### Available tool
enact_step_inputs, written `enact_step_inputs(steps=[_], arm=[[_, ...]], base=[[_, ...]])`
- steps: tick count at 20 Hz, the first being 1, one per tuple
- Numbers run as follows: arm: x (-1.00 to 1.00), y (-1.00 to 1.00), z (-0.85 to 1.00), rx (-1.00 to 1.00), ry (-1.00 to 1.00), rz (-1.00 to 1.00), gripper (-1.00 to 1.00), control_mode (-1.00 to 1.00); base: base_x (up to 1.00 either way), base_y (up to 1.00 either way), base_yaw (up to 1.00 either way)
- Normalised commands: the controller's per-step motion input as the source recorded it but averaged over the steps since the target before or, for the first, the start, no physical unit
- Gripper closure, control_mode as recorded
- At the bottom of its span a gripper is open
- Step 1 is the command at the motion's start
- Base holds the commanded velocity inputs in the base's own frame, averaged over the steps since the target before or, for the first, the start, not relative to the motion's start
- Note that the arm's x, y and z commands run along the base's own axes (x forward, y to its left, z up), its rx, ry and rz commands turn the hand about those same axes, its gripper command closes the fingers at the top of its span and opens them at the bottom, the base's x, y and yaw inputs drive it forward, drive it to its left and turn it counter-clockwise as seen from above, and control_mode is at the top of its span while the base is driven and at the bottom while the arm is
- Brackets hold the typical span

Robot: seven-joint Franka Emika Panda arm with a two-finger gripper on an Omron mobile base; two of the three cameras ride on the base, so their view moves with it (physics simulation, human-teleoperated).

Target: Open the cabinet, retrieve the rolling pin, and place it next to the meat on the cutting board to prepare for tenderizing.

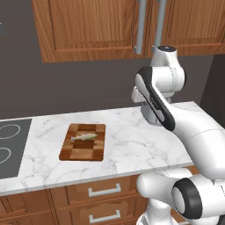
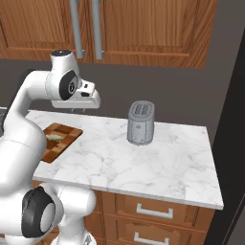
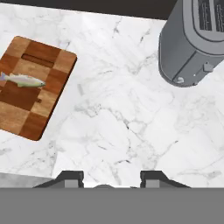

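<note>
My fingers (image 3: 111, 177) show only as two dark stubs at the bottom of the hand view, set apart over bare marble and holding nothing. One checkered wooden cutting board (image 3: 30, 87) with rounded corners lies flat on the white-veined table (image 3: 131, 122), its left edge cut off in that view. One small pale fish-shaped piece of meat (image 3: 24, 80) lies on it. One grey metal toaster (image 2: 141, 122) stands well apart. Above, the brown cabinet (image 1: 92, 26) has its two raised-panel doors closed, two grey bar handles (image 1: 141, 26) cropped at the top.
</note>
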Motion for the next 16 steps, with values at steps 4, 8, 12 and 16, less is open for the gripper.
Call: enact_step_inputs(steps=[4, 8, 12, 16], arm=[[-0.03, 0.00, 0.00, 0.00, -0.04, 0.00, -1.00, -1.00], [-0.06, 0.00, 0.23, 0.02, -0.19, 0.00, -1.00, -1.00], [-0.12, -0.02, 0.47, 0.00, -0.22, -0.04, -1.00, -1.00], [-0.11, -0.08, 0.60, 0.00, -0.25, -0.08, -1.00, -1.00]], base=[[0.00, 0.00, 0.00], [0.00, 0.00, 0.00], [0.00, 0.00, 0.00], [0.00, 0.00, 0.00]])
